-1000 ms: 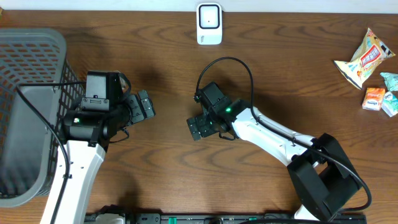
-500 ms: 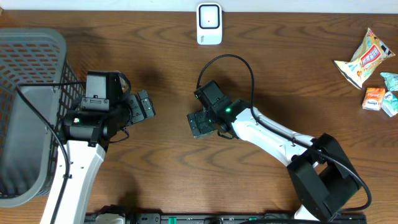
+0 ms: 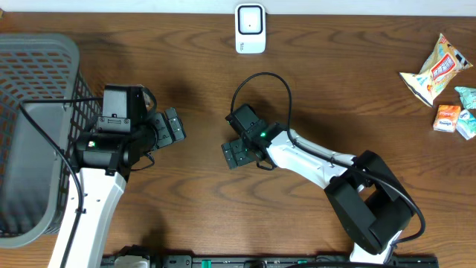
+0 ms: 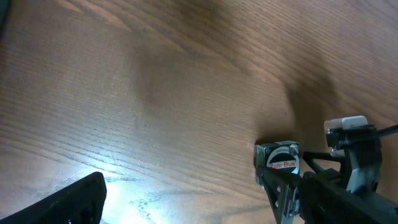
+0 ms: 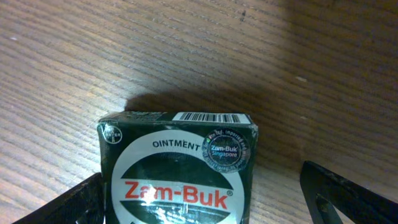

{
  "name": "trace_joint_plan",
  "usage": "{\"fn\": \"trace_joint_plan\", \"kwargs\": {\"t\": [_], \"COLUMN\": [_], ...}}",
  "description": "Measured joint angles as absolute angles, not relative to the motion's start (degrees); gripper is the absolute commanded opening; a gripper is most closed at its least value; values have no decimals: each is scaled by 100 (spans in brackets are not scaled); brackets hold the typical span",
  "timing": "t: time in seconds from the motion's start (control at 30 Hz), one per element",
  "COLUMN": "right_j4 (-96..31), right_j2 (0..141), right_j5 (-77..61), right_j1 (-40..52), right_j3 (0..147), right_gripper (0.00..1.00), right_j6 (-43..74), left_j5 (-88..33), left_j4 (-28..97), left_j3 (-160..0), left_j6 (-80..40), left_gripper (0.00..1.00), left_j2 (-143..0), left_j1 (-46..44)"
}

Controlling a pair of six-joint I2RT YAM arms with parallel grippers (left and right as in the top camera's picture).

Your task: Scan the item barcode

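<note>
1. The right gripper (image 3: 236,152) hangs low over the table (image 3: 335,89) with its jaws spread wide, gripping nothing.
2. Between its fingers lies the Zam-Buk box (image 5: 177,168), flat on the wood and closer to one finger than the other. Its barcode (image 5: 208,117) is on the edge facing away from the wrist.
3. Opposite, well apart, the left gripper (image 3: 172,126) points toward the box, jaws wide and empty.
4. Farther off, the scanner (image 3: 251,28) stands at the table's far edge.
5. Farthest are the basket (image 3: 44,41) behind the left arm and the snack packets (image 3: 435,71) on the opposite side.

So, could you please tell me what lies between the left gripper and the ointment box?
Only bare wooden table lies between the left gripper and the ointment box, as the left wrist view shows.
</note>
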State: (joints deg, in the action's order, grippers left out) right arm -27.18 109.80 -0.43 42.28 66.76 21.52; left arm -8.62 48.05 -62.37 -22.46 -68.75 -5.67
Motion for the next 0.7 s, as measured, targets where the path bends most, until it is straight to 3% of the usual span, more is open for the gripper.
{"fn": "trace_joint_plan", "kwargs": {"t": [0.37,0.47,0.63,0.7], "right_j4": [-3013,-3081,-3188,-3262], "right_j2": [11030,11142,11467,11493], "right_j5": [-154,-150,-49,-82], "right_j1": [4230,4230,4230,4233], "right_j3": [7094,7286,7404,7454], "right_gripper": [95,88,63,61], "right_j6": [2171,2174,2161,2165], "left_j5": [-862,-862,-860,-860], "left_j4": [4805,4805,4805,4805], "left_j3": [-6237,-6237,-6237,-6237], "left_j6": [-2246,-2246,-2246,-2246], "left_gripper": [98,98,98,97], "left_j2": [-6875,-6875,-6875,-6875], "left_j1": [-567,-567,-567,-567]}}
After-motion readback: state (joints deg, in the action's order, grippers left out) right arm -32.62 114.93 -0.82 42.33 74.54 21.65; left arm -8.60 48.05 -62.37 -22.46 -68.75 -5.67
